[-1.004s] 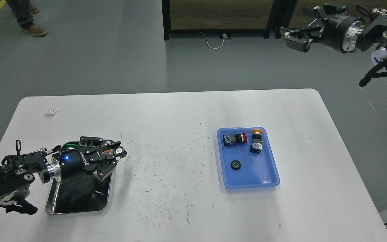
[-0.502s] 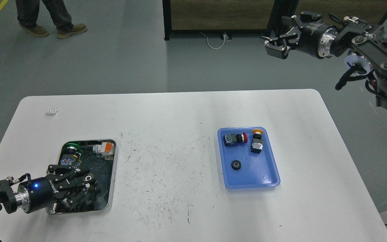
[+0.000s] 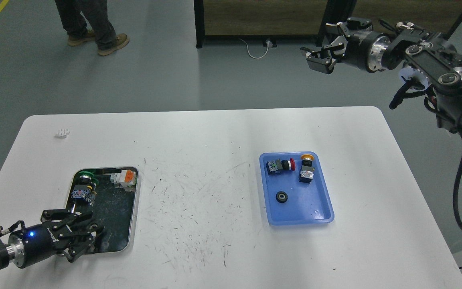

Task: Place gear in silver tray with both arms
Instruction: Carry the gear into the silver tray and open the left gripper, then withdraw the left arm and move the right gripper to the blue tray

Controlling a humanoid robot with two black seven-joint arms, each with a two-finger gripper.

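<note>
The gear (image 3: 281, 196) is a small black ring lying in the silver tray, at my left gripper's fingertips. The silver tray (image 3: 136, 202) lies at the left front; it holds a green-capped push button (image 3: 83, 182) and a white and orange switch (image 3: 124, 178). My left gripper (image 3: 91, 232) is open and empty, low over the tray's near left corner. My right gripper (image 3: 316, 60) is open and empty, held high beyond the table's far right edge, far from the gear.
The blue tray at the right of the table holds another small black ring, a red-capped button (image 3: 279, 165) and a yellow-capped button (image 3: 306, 169). A small white part (image 3: 61, 132) lies at the table's far left. A person's legs (image 3: 90, 24) stand on the floor beyond. A black frame (image 3: 255, 20) stands behind.
My left gripper has drawn back from the tray's far end to its near left corner, leaving the orange switch in the tray. My right gripper moved left. The person walked right.
</note>
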